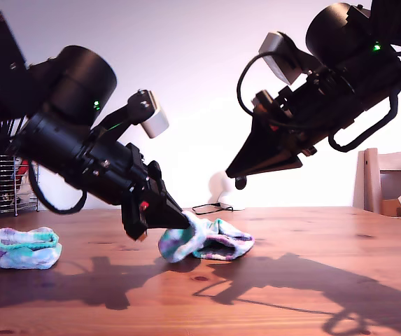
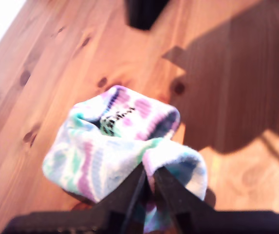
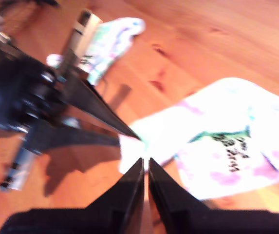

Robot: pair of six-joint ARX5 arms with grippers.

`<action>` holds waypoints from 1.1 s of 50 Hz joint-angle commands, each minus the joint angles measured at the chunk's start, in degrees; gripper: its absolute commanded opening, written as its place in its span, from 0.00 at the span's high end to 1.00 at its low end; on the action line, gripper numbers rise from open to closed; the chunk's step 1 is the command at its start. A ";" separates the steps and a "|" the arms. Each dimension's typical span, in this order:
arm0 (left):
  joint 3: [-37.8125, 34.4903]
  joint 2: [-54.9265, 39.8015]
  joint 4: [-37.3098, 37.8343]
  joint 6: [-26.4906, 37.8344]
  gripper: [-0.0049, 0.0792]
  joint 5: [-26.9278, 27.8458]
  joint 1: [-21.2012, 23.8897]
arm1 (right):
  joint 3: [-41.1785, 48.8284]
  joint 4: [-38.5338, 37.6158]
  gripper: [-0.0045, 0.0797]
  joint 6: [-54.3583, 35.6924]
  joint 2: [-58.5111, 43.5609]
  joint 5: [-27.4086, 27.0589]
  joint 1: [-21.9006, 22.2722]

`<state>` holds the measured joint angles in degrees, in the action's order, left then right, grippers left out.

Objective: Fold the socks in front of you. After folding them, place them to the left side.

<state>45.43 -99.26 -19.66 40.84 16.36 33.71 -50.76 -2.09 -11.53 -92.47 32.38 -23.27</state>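
My first gripper pinched the middle sock; my second gripper, raised, seemed clenched on nothing.

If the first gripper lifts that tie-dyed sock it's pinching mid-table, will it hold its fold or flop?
Probably flop: the tie-dyed ribbed knit sock already sags in soft bunches around my first gripper. It looks light, so only the pinched edge would likely rise first. The knit should resist slipping.

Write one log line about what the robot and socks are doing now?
my first gripper: shut on middle sock | my second gripper: shut, raised, holding nothing | folded sock: exterior view's left, on table
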 commanded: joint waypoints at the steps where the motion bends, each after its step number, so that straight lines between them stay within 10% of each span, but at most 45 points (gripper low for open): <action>1: 1.49 4.07 3.15 -1.68 0.97 0.26 0.17 | 0.83 -1.53 0.96 1.16 -2.73 -0.42 0.20; 55: 8.15 20.09 30.10 -9.94 0.97 3.37 -1.90 | 0.83 -6.80 0.96 3.23 -13.46 1.75 -3.74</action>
<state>54.30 -78.19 11.20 31.57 19.79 32.80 -50.76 -8.54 -8.60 -106.00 33.50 -26.55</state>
